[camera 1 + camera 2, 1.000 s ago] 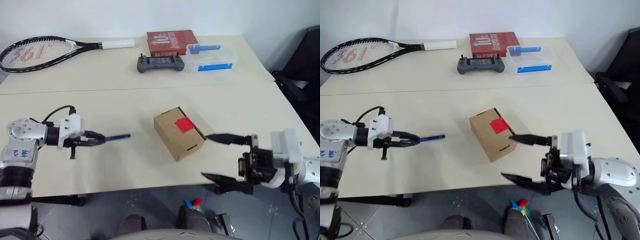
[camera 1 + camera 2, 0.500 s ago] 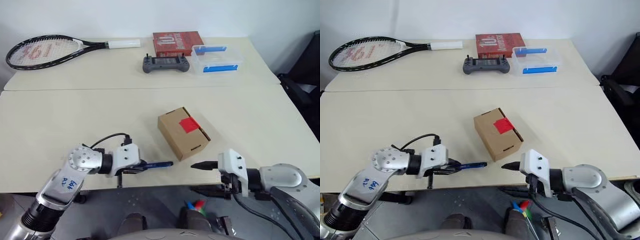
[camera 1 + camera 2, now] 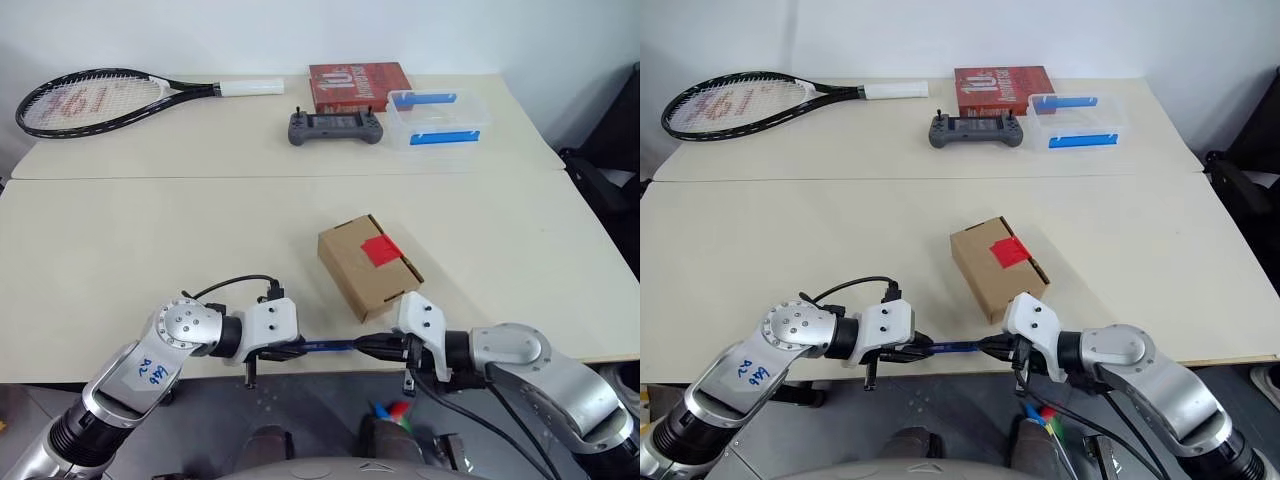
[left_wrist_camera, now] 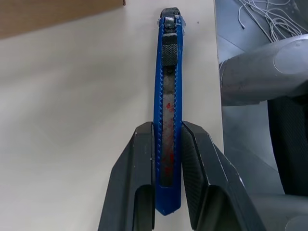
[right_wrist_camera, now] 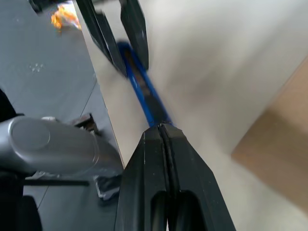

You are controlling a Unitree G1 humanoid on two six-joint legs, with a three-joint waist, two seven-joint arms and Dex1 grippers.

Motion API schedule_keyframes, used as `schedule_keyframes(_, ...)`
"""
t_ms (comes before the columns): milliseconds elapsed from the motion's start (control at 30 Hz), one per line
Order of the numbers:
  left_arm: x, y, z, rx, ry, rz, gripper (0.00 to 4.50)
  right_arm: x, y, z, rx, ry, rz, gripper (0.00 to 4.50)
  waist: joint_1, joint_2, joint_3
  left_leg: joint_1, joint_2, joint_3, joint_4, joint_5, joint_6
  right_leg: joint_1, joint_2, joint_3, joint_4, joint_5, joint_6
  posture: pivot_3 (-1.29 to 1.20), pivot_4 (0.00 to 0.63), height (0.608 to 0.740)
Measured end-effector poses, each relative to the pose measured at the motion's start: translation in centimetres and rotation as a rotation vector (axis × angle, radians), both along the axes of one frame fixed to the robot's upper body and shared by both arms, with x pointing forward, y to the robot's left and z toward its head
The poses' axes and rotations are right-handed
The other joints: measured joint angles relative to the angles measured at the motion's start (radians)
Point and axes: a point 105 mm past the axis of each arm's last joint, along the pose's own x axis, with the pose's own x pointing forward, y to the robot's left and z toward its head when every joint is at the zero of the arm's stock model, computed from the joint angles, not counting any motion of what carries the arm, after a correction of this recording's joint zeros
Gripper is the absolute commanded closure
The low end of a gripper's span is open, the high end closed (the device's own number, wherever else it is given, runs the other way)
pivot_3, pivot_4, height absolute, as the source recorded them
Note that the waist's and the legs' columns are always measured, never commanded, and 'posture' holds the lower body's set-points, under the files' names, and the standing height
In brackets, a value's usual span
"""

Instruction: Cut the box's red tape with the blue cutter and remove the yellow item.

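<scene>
Blue cutter (image 3: 328,346) spans your two grippers at the table's (image 3: 120,240) near edge, in front of the box (image 3: 368,265) with its red tape (image 3: 380,250). From the left wrist, the left gripper (image 4: 167,139) clamps its handle. From the right wrist, the right gripper (image 5: 162,131) is pinched closed on its far tip.

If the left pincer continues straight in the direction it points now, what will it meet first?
Probably the right pincer. The left pincer holds the blue cutter pointing toward it, and the right one is shut at the cutter's far tip. The box lies off that line.
</scene>
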Motion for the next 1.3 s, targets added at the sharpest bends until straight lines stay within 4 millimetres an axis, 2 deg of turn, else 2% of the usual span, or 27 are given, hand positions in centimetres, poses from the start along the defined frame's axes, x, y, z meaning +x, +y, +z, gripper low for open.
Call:
schedule_keyframes(167, 0.2, -0.3, 0.1, 0.008, -0.013, -0.01, 4.09, 0.1, 0.7, -1.0, 0.0, 0.027, 0.0, 4.46, 0.0, 0.0, 0.0, 0.0, 0.0, 0.0, 0.0, 0.0, 0.0, 0.0, 0.0, 0.0, 0.0, 0.0, 0.0, 0.0, 0.15, 0.74)
schedule_keyframes(700, 0.4, -0.5, 0.2, 0.013, -0.031, -0.006, 4.09, 0.5, 2.2, -1.3, 0.072, 0.061, -0.008, 4.46, 0.0, 0.0, 0.0, 0.0, 0.0, 0.0, 0.0, 0.0, 0.0, 0.0, 0.0, 0.0, 0.0, 0.0, 0.0, 0.0, 0.15, 0.74)
schedule_keyframes(833, 0.7, -0.6, 0.6, 0.014, -0.047, -0.008, 4.09, 0.7, 1.8, -0.9, 0.087, 0.083, -0.034, 4.46, 0.0, 0.0, 0.0, 0.0, 0.0, 0.0, 0.0, 0.0, 0.0, 0.0, 0.0, 0.0, 0.0, 0.0, 0.0, 0.0, 0.15, 0.74)
schedule_keyframes(1000, 0.7, -0.6, 0.6, 0.014, -0.046, -0.01, 4.09, 0.9, 0.2, -0.7, 0.064, 0.09, -0.069, 4.46, 0.0, 0.0, 0.0, 0.0, 0.0, 0.0, 0.0, 0.0, 0.0, 0.0, 0.0, 0.0, 0.0, 0.0, 0.0, 0.0, 0.15, 0.74)
schedule_keyframes(1300, 0.5, -0.6, 0.5, 0.017, -0.037, -0.02, 4.09, 1.1, -0.2, -0.8, 0.079, 0.105, -0.108, 4.46, 0.001, 0.0, 0.0, 0.0, 0.0, 0.0, 0.0, 0.0, 0.0, 0.0, 0.0, 0.0, 0.0, 0.0, 0.0, 0.0, 0.15, 0.74)
